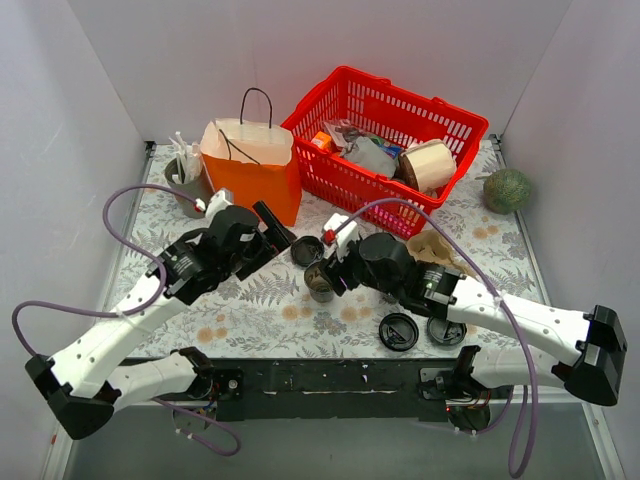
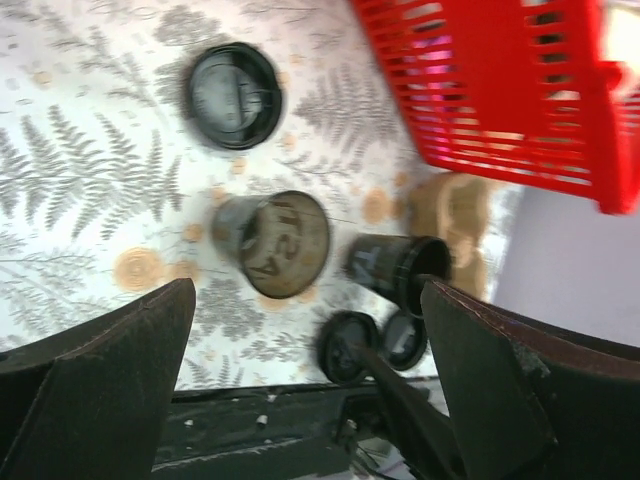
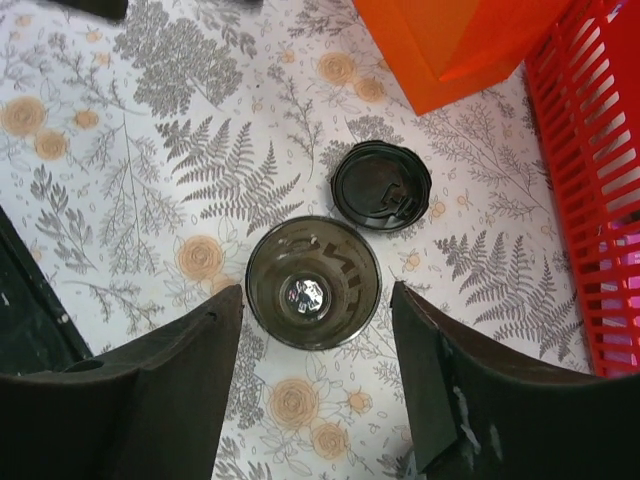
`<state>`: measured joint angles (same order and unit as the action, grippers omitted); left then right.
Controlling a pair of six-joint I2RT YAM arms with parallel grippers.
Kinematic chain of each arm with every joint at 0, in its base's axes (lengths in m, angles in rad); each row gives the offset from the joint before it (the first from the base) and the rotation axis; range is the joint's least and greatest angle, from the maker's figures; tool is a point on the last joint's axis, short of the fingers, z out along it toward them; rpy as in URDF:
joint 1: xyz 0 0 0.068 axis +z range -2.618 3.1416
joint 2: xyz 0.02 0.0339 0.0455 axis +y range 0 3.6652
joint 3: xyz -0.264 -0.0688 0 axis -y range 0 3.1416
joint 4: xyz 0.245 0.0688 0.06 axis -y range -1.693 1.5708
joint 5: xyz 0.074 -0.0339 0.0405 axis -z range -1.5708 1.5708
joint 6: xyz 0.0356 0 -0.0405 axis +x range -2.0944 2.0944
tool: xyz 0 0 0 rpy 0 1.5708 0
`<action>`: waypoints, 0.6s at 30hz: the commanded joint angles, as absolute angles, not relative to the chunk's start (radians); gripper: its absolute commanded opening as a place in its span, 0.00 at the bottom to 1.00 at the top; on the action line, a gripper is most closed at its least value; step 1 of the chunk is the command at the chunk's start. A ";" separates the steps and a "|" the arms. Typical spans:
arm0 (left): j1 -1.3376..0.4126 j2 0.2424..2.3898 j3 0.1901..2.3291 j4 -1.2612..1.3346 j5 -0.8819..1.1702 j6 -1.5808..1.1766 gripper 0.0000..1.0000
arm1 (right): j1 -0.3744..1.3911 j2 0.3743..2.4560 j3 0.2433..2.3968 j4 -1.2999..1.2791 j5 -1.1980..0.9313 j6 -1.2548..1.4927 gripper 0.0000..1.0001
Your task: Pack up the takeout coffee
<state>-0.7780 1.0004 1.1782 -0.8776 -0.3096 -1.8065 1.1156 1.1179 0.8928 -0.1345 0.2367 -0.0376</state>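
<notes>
Coffee cup (image 1: 318, 283) standing upright near the middle of a fern-patterned table (image 1: 250, 305), its mouth open to the ceiling and its brown inside showing. Its long axis runs straight up and down. Its round black lid (image 3: 381, 186) is off and lies flat just beside it, on the far-left side.

Above and to the right of the cup hangs the right gripper (image 3: 316, 300), tilted strongly to the left. Its two dark fingers are spread apart and hold nothing. In the right wrist view the cup sits squarely between them, with one finger to either side (whether the tips are already down level with the cup wall cannot be told).

The left gripper (image 2: 308, 300) is also spread wide and empty. It hovers to the left of the cup and a little farther back, close to an orange paper bag (image 1: 250, 170).

A second black cup (image 2: 398, 270) stands just right of the brown-lined one and is not the target.

The right arm is plainly the nearer one, and a move down and to the left would probably bring its fingers around the cup. The lid probably needs fitting before the cup goes into the bag.
</notes>
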 commanded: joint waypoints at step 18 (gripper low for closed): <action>-0.443 0.867 0.988 -1.124 -0.535 -1.908 0.98 | 0.979 1.893 1.508 -0.327 0.191 0.005 0.66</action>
<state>-0.4480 0.9100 0.9703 -1.0424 -0.4377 -1.8763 0.9592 1.8175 1.3991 -0.2699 0.1135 0.0177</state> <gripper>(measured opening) 0.981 0.664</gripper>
